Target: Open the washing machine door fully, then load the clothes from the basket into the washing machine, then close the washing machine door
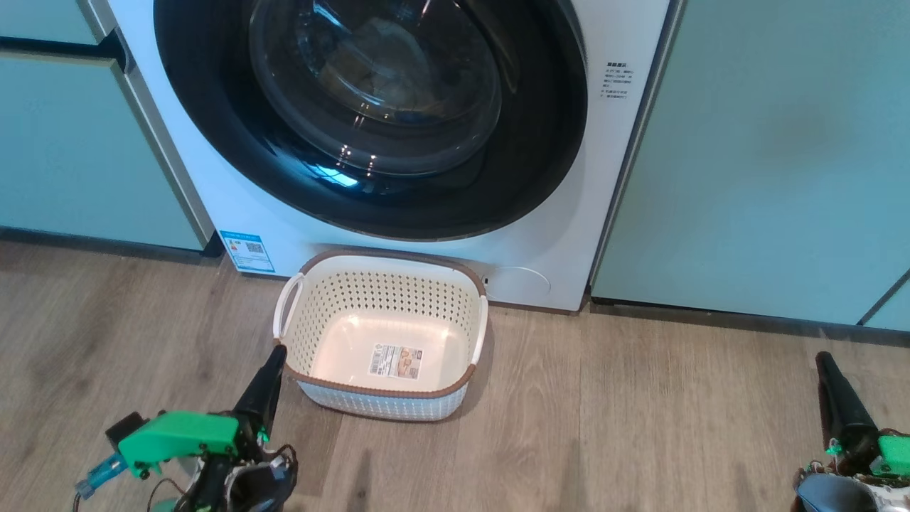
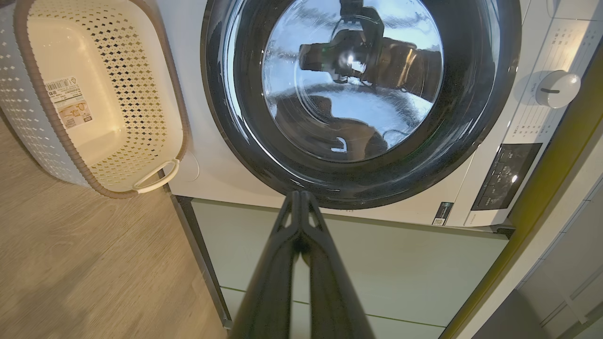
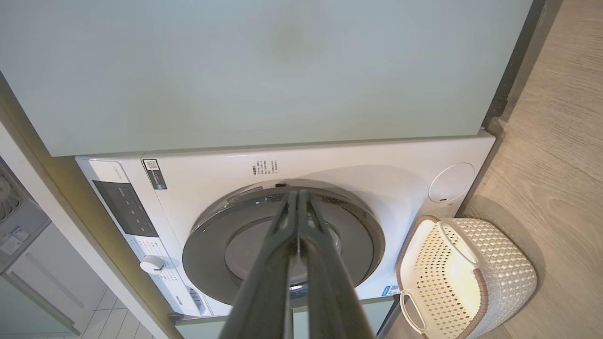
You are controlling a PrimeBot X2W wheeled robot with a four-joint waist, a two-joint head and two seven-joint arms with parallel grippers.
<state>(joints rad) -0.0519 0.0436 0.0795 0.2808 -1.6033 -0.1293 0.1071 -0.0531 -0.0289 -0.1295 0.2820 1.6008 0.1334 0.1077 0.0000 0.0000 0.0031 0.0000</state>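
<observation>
Door closed, basket on the floor before the washer.
The door (image 1: 370, 121) sits flush in the washer (image 1: 561, 242). Just below it the basket (image 1: 384, 299) stands on the floor (image 1: 640, 412), the sticker on its base showing. My left jaws are pressed together, holding nothing, at the basket's near left corner. My right jaws, likewise closed and empty, hang well apart to its right.

So we've got a greyish-brown wood-look plank floor (image 1: 640, 412) here. Sitting straight on it is the basket (image 1: 377, 407), upright, just in front of the washing machine (image 1: 540, 242). We can't tell if they touch. The machine stands on the same floor between teal cabinet panels (image 1: 768, 156). We can see the label sticker (image 1: 396, 361) on the basket's base.
</observation>
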